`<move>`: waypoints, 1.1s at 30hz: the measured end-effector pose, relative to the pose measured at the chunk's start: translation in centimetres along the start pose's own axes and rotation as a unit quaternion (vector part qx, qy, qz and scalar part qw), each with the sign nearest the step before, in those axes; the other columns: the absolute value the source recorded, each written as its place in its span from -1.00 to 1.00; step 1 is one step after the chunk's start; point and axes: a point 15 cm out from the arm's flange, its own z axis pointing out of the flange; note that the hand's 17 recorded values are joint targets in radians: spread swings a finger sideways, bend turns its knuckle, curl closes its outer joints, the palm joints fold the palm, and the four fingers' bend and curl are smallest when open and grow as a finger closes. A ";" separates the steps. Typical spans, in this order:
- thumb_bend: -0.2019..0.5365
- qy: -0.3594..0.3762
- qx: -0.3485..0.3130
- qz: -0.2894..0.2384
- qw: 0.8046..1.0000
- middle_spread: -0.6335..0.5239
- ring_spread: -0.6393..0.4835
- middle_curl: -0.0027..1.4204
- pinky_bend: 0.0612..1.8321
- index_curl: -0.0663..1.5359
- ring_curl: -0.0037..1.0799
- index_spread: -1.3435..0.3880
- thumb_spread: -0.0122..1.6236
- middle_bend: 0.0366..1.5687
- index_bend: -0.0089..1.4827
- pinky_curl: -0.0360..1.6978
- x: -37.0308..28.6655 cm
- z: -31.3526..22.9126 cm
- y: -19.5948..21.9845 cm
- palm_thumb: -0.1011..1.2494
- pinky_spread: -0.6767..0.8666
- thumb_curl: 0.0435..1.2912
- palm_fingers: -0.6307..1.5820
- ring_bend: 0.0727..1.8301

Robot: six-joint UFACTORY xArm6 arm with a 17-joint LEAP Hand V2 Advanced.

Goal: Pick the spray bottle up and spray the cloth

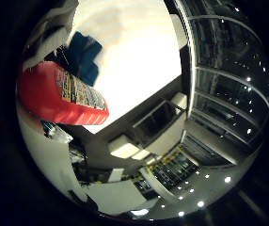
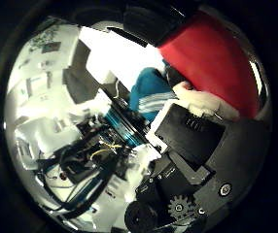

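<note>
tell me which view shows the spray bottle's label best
The little finger side palm view: the red spray bottle lies side-on with its printed label facing the camera. The thumb side view shows only bare red body, partly behind the hand.

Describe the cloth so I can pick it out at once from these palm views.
Start at the white table that fills the bright part of the little finger side view. Close to the palm is the red spray bottle with its printed label. The cloth lies on the table just beyond it: a crumpled dark blue piece, the only blue thing on the white top.
</note>
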 end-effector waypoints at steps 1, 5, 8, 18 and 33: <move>-0.50 -0.011 0.030 0.004 0.999 -0.08 -0.18 -0.05 0.12 0.11 0.25 0.27 -0.24 0.78 0.50 0.66 -0.3 -0.5 -1.3 0.67 -0.29 0.42 0.61 0.59; -0.51 -0.065 0.115 0.023 0.991 -0.08 -0.18 -0.05 0.12 0.12 0.25 0.27 -0.24 0.78 0.50 0.66 -1.5 -1.9 -5.0 0.67 -0.29 0.41 0.61 0.59; -0.51 -0.091 0.168 0.035 0.981 -0.08 -0.18 -0.05 0.11 0.11 0.25 0.27 -0.25 0.78 0.51 0.66 -1.9 -3.3 -7.1 0.68 -0.29 0.42 0.61 0.58; -0.51 -0.166 0.310 0.057 0.934 -0.08 -0.18 -0.05 0.11 0.10 0.25 0.29 -0.25 0.77 0.52 0.66 -0.6 -7.2 -12.2 0.68 -0.29 0.43 0.62 0.58; -0.51 -0.261 0.332 0.095 0.901 -0.08 -0.18 -0.05 0.11 0.09 0.26 0.29 -0.26 0.78 0.52 0.66 2.0 5.0 -16.7 0.67 -0.29 0.43 0.61 0.58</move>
